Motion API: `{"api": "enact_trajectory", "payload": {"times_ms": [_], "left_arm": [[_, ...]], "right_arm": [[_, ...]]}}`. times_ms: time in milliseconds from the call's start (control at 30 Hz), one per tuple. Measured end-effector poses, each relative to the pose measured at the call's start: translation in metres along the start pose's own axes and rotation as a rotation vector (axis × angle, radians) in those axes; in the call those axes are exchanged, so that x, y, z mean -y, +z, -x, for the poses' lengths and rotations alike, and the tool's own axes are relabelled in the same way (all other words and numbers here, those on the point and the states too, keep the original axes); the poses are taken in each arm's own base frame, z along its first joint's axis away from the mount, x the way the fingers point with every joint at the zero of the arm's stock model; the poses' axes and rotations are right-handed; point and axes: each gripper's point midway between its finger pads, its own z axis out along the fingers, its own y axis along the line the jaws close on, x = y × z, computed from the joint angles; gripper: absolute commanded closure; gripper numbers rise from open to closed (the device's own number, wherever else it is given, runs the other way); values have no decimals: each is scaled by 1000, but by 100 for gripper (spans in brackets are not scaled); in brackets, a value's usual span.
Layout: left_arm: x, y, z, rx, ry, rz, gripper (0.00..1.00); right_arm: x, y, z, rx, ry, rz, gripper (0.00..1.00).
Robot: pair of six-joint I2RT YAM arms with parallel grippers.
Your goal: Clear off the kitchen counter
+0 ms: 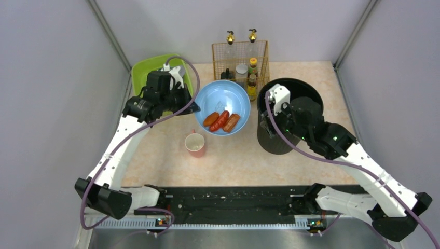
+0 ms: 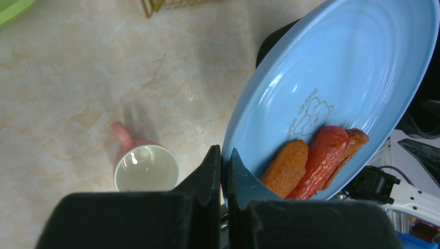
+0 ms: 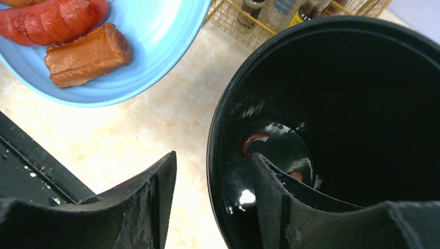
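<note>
Left jaws clamp rim of blue plate [image 1: 224, 96], tilted above bench [image 1: 233, 158]; three food pieces [image 1: 221, 121] lie at its low edge; right jaws half apart, straddling rim of black bin [image 1: 272, 144] at plate's 3 o'clock; pink mug [image 1: 195, 143] at 7 o'clock; pale marbled bench spans middle of top view

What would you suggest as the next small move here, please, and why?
Probably lift the right gripper clear of the black bin: its jaws stand open astride the rim, one finger inside. The left gripper is shut on the rim of the tilted blue plate, food pieces at its low edge, so the bin's mouth looks needed for tipping.
</note>
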Motion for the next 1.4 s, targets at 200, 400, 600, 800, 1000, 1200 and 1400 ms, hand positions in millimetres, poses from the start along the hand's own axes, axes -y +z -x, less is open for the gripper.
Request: {"api": "enact_trajectory", "payload": {"times_ms": [200, 400, 600, 800, 1000, 1200, 1400], "left_arm": [[20, -4, 24, 12, 4, -43, 100], [44, 0, 54, 29, -11, -114, 100], [61, 14, 73, 15, -35, -170, 100], [79, 25, 89, 17, -36, -206, 100], [105, 34, 91, 9, -14, -252, 100], [126, 53, 86, -2, 5, -271, 100], [139, 86, 82, -14, 1, -267, 100]], "right_arm": [[6, -34, 26, 115, 36, -16, 40], [16, -91, 69, 278, 112, -32, 40], [3, -110, 71, 282, 170, 50, 47], [-30, -87, 27, 137, 202, 192, 56], [-59, -68, -32, -16, 243, 309, 58], [-86, -58, -83, -110, 296, 428, 61], [-106, -54, -112, -161, 320, 524, 61]]}}
